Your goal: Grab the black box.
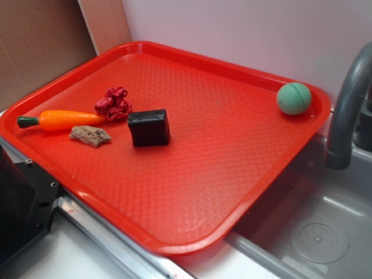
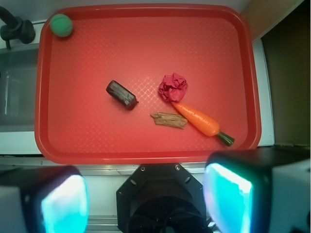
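Resting left of the red tray's (image 1: 244, 192) middle, the black box (image 1: 149, 128) lay just right of the carrot (image 1: 61, 120), red wad (image 1: 113, 104) and wood scrap (image 1: 90, 135); bare surface stretched right toward the green ball (image 1: 294, 98). The end effector (image 2: 146, 199) hovered spread, well clear of the near rim

The two blurred, cyan-glowing gripper fingers (image 2: 228, 199) are cut off by the wrist view's bottom edge. In the exterior view, the curved grey metal faucet (image 1: 347, 110) runs off the right edge.
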